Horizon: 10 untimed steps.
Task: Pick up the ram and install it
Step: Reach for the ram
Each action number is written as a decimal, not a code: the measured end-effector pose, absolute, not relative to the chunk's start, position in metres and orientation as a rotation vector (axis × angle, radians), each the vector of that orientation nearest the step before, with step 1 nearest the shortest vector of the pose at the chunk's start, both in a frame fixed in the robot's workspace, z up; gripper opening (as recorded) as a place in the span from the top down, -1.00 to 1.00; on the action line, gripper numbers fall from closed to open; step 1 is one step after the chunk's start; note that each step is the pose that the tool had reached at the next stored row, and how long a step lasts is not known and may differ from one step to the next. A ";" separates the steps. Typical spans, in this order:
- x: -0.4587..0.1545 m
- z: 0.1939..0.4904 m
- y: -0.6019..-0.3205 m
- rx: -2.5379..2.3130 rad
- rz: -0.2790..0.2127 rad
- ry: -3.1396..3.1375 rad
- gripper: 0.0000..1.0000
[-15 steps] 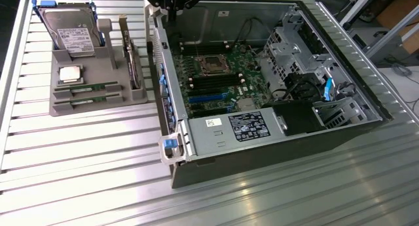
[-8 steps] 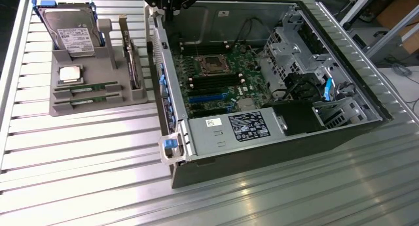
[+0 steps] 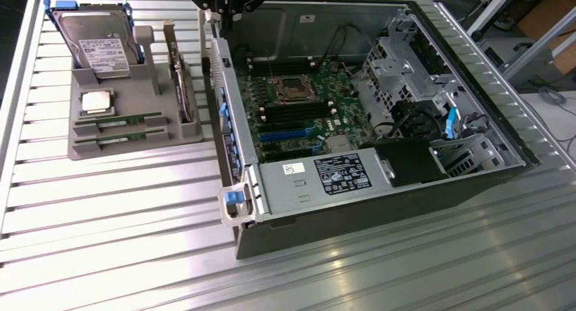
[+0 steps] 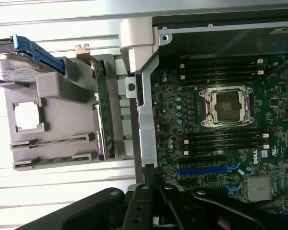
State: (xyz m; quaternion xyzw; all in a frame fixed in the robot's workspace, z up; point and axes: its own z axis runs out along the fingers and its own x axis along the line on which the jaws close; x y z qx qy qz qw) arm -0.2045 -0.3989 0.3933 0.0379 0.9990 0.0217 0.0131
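Nearest in the exterior view, the ribbed metal table is carrying everything. On it, an open computer case is lying on its side, stretching from six o'clock toward one o'clock. At its near end a grey power supply is showing its label, with a blue latch at the case's eight o'clock corner. Beyond the supply, the green motherboard is facing upward, with black memory slots running on either side of the square processor socket.

At nine o'clock from the case, just beside its wall, a grey parts tray is sitting. The front ram stick is standing on edge along the tray's near edge, and the back ram stick is standing parallel just behind it at twelve o'clock; both are resting in their grooves, well apart from the gripper. Farther back, a square silver processor chip is resting in its recess. At three o'clock from it, an expansion card is standing on edge. At the tray's far end a hard drive is leaning upright in blue rails.

Farthest, at twelve o'clock, the gripper is hanging over the far end of the case wall, its jaws drawn closed.
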 end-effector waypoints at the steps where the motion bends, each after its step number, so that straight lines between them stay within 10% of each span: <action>1: -0.205 0.393 -0.399 0.118 0.068 3.112 0.79; 10: -0.215 0.393 -0.399 0.118 0.068 3.112 0.79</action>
